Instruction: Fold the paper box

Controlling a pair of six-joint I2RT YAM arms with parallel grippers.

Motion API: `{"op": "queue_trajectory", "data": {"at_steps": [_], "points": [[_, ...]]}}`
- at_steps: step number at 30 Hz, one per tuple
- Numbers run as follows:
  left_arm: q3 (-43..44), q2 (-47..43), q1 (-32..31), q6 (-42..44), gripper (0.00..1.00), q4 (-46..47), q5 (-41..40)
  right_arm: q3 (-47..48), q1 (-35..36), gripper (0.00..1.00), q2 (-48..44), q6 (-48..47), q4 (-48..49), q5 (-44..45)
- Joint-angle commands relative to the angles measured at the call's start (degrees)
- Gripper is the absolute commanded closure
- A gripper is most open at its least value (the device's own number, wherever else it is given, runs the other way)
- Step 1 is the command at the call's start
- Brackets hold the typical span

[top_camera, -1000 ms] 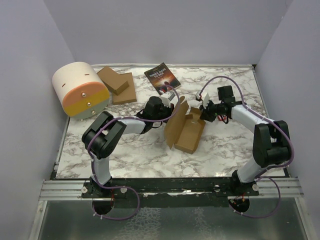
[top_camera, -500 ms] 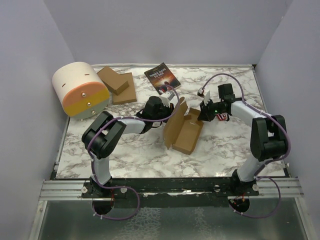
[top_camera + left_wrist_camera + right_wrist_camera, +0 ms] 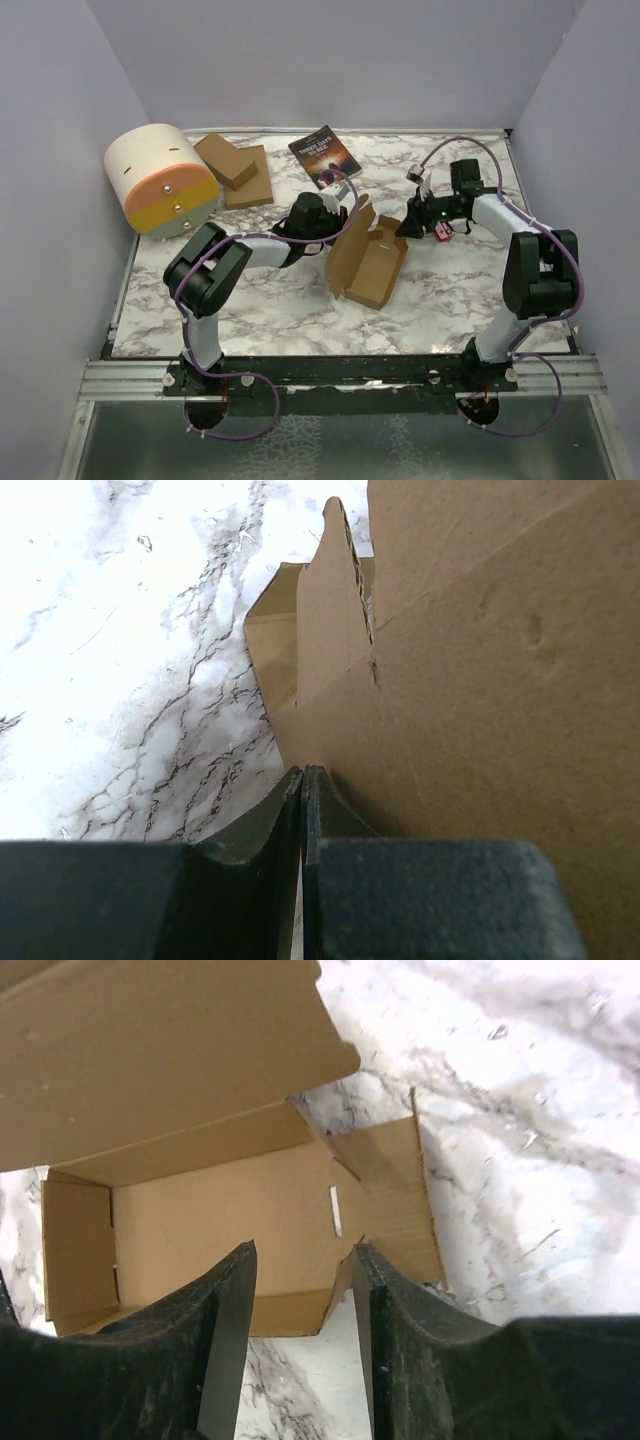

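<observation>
White marbled desk (image 3: 250,300) inside a plain grey enclosure, seen from above. At the middle of the frame lay the paper box (image 3: 372,265), plain brown cardboard, half formed. It was a shallow tray slanting from lower left to upper right, with low side walls and its long lid panel standing up along the left side. The right wrist view showed a short end flap raised at a slant at the tray's right end, beside a thin slot.

The left arm's fingers (image 3: 255,830) were shut tight on nothing, beside the upright lid panel. The right arm's fingers (image 3: 225,1330) were partly open and empty, hovering just off the tray's upper-right end.

The step in hand looked to be raising that loose end flap. To do it well, the left hand should hold steady so the tray cannot slide. The right fingers should meet the flap close to its crease and push along the fold, not crumple it.

A dark book (image 3: 323,155) and a stack of flat cardboard (image 3: 235,170) lay toward the top, well apart from the box.
</observation>
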Motion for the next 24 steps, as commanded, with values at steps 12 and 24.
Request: {"op": "queue_trajectory", "data": {"at_steps": [12,24], "points": [[0.7,-0.57,0.19,0.12,0.95,0.33,0.37,6.81,0.0,0.47,3.62,-7.58,4.68,10.23],[0.85,-0.28,0.19,0.05,0.95,0.29,0.72,10.44,1.17,0.54,10.01,-11.07,1.99,10.94]]}}
